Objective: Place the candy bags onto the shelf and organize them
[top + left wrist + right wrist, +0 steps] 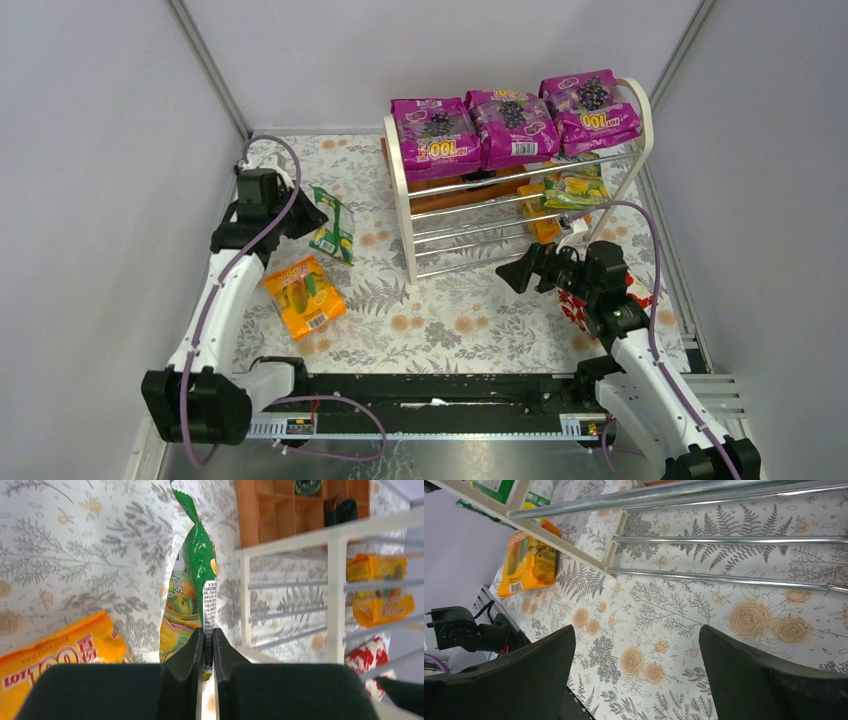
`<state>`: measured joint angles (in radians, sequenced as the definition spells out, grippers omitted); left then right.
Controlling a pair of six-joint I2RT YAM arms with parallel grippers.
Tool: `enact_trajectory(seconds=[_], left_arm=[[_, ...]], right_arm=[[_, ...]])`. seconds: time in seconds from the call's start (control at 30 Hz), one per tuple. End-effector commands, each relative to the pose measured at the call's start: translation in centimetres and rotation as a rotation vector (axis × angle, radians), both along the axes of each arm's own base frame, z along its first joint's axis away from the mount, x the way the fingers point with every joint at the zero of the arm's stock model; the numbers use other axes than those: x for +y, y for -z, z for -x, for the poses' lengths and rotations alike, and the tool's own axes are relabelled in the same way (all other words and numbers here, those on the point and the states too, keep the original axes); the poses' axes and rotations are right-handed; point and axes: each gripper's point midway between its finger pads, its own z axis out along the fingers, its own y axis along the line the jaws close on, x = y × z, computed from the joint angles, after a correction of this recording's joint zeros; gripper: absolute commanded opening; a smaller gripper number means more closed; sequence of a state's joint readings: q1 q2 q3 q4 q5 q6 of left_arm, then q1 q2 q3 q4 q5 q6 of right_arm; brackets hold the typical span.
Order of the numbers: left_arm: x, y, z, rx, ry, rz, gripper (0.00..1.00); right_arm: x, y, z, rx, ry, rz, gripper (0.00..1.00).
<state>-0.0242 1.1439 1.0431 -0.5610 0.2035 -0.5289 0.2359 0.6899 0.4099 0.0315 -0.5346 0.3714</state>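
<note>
Magenta grape-print bags (pixel 512 125), orange bag (pixel 303 297), green bag (pixel 334 228), white shelf (pixel 400 200), grey-floral tablecloth (pixel 450 310).

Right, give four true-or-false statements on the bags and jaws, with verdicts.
1. Three magenta glossy candy bags lie on the top tier of the white-framed chrome-rod shelf. True.
2. The left jaws are shut on the orange glossy candy bag. False: they pinch the green-yellow glossy bag; the orange one lies on the table.
3. The right jaws stand open and empty. True.
4. The red-and-white heart-patterned package sits on the top tier. False: it lies on the table.
</note>
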Motion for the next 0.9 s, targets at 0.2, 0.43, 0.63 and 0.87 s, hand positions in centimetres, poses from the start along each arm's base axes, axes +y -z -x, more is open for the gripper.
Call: enact_trajectory(seconds=[0.2, 0.43, 0.63, 0.87], left_arm=[[-3.6, -3.6, 5.9, -0.139, 0.262, -0.2, 0.0], [-10.4, -5.0, 12.4, -0.279, 0.64, -0.052, 0.0], [-14.1, -6.7, 16.8, -0.33, 0.906, 0.126, 0.0], [-16.0, -7.8, 19.6, -0.358, 1.077, 0.217, 0.0]], right_arm=[[-0.6, 0.5, 0.4, 0.069, 0.045, 0.016, 1.0], [-0.6, -0.6, 0.3, 0.079, 0.066, -0.01, 1.0], [2.2, -2.4, 1.1, 0.097, -0.058, -0.184, 1.0], [7.1, -4.5, 4.1, 0.07, -0.262, -0.215, 1.0]])
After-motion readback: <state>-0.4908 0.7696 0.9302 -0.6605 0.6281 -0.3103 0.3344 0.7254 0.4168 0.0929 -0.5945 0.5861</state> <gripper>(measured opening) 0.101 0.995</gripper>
